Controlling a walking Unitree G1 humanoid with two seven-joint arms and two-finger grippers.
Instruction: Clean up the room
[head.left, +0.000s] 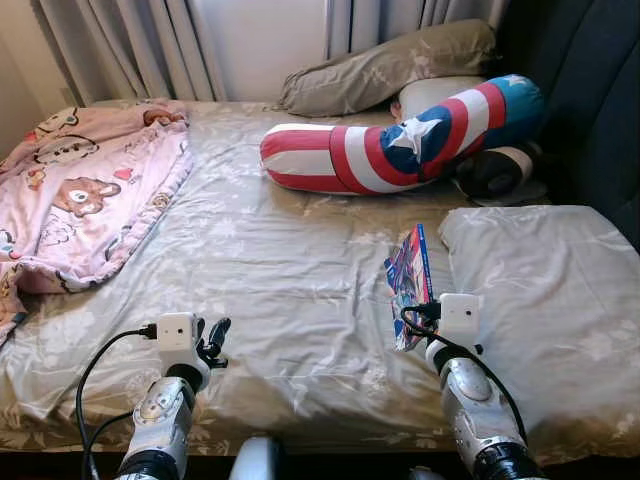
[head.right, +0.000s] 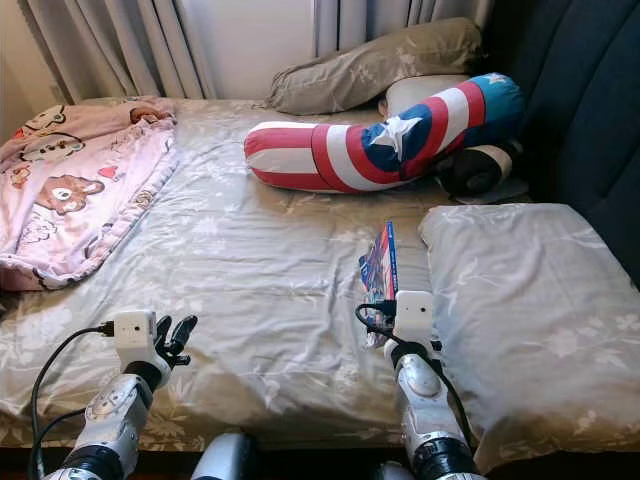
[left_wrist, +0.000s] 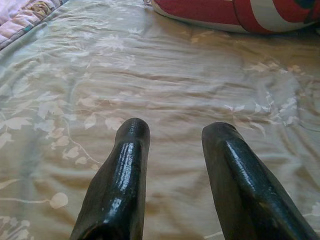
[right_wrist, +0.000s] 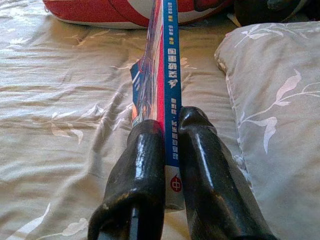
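Right wrist view: right gripper (right_wrist: 170, 130) clenched on book (right_wrist: 162, 75), lifted edge-up; left gripper (left_wrist: 172, 132) released, idle. Blanket (head.left: 80, 190) at 10 o'clock unsorted.

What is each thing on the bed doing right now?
Book: held on edge, pinched at its spine by the right end effector.
Left end effector: open, holding nothing, over the bedsheet.
Pink blanket: rumpled, lying at the bed's left side.
Striped bolster: lying on its side near the pillows.
Grey pillow: lying flat beside the book.
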